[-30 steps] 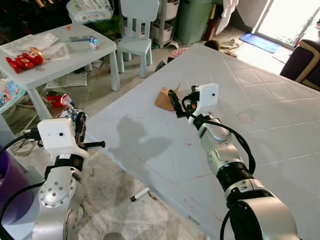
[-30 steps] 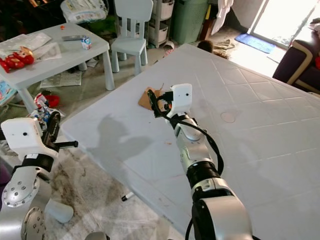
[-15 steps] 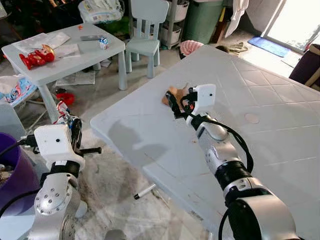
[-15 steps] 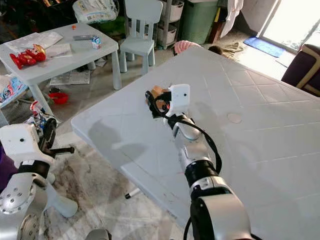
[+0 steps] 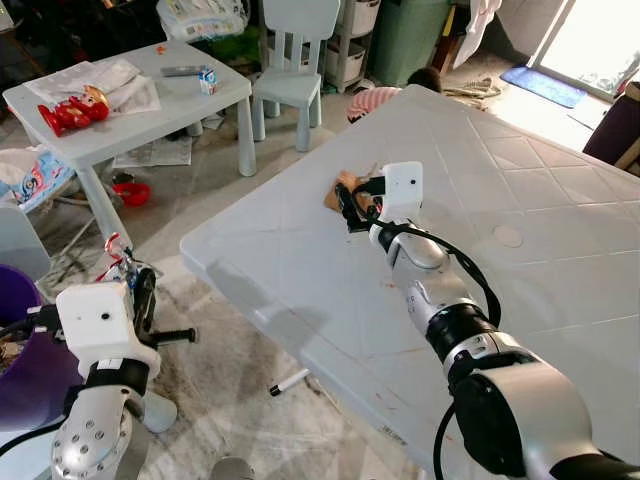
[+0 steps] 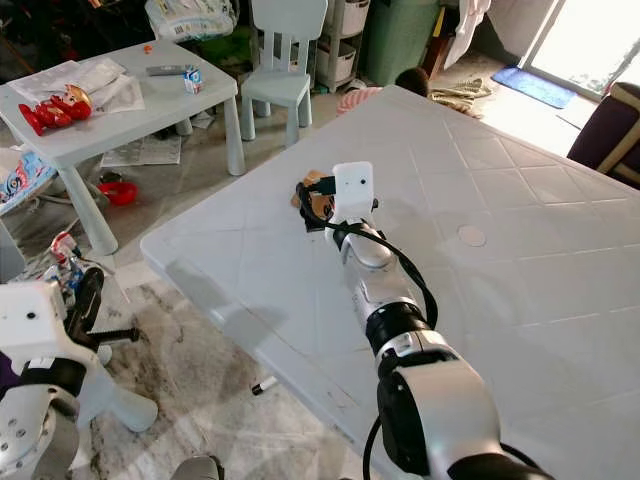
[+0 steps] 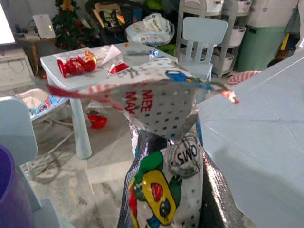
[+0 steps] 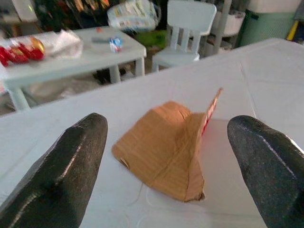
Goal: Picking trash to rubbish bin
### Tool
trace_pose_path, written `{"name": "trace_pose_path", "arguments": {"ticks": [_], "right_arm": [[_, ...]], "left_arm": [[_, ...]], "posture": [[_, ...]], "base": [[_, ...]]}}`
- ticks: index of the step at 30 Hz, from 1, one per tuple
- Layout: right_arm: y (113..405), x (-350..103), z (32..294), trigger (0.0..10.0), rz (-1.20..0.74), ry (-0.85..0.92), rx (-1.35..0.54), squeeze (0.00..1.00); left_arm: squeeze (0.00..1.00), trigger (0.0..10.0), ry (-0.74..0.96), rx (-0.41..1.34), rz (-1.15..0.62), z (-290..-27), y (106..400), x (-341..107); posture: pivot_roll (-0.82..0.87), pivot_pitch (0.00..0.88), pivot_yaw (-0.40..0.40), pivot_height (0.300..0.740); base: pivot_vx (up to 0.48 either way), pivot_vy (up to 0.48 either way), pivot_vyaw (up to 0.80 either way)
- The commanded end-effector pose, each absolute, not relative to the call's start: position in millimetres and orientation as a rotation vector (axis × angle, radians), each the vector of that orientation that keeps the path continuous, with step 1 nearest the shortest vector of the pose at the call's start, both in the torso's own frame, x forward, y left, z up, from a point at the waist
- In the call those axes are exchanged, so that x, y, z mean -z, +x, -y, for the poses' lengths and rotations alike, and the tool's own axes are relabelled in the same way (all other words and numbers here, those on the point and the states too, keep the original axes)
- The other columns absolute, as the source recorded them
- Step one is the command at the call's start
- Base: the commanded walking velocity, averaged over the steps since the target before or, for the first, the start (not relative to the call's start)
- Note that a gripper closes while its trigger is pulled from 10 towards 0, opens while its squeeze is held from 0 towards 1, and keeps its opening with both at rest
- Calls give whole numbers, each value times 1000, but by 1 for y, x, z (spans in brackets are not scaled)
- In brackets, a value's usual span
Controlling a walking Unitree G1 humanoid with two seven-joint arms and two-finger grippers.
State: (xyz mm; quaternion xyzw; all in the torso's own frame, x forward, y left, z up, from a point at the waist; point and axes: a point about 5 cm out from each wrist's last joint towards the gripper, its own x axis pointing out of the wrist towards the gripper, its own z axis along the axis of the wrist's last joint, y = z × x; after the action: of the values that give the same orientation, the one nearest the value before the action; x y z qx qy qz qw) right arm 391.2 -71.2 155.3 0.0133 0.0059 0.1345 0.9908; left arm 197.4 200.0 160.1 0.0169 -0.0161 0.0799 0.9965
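Observation:
A crumpled brown cardboard scrap (image 8: 164,147) lies on the big white table (image 5: 560,200), close to its far left corner. My right gripper (image 5: 356,200) is stretched out low over the table and stands open, with the scrap just ahead between the two black fingertips (image 8: 71,166) and not touched. Down at the left, beside the table, my left gripper (image 5: 142,300) is shut on a colourful foil snack wrapper (image 7: 166,142), which sticks up above the fingers. A purple bin (image 5: 20,345) stands at the left edge, next to my left arm.
A small grey children's table (image 5: 150,110) carries a red toy (image 5: 68,112) and papers, with a small chair (image 5: 290,75) beside it. A white table leg with a black foot shows under the big table's edge. A green bin (image 5: 410,40) stands at the back.
The camera has shifted. My right gripper has reached forward until the cardboard scrap sits just ahead between its open fingers. My left arm has dropped lower, still holding the wrapper.

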Motion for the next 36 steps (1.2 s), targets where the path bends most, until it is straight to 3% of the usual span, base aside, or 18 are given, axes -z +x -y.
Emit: {"name": "trace_pose_path", "arguments": {"ticks": [1,9,10,11,12,36], "right_arm": [[392,-153,69,10000,-46,-2,-265,0],[386,-137,55,10000,-140,-55,-279,0],[385,-136,54,7137,-139,-62,-280,0],[385,-136,54,7137,-139,-62,-280,0],[385,-136,54,0,-136,-56,-274,0],[386,-139,54,0,-117,-27,-231,0]], "left_arm": [[0,0,30,-156,36,-197,194,-163],[0,0,29,-162,29,-197,191,-164],[0,0,29,-163,28,-197,191,-164],[0,0,29,-163,28,-197,191,-164],[0,0,28,-163,28,-197,191,-164],[0,0,25,-172,38,-198,194,-163]], "posture": [[383,163,-126,740],[404,165,-130,740],[405,164,-130,740],[405,164,-130,740],[406,163,-130,740],[421,139,-133,740]], "base": [[0,0,0],[0,0,0],[0,0,0],[0,0,0],[0,0,0],[0,0,0]]}}
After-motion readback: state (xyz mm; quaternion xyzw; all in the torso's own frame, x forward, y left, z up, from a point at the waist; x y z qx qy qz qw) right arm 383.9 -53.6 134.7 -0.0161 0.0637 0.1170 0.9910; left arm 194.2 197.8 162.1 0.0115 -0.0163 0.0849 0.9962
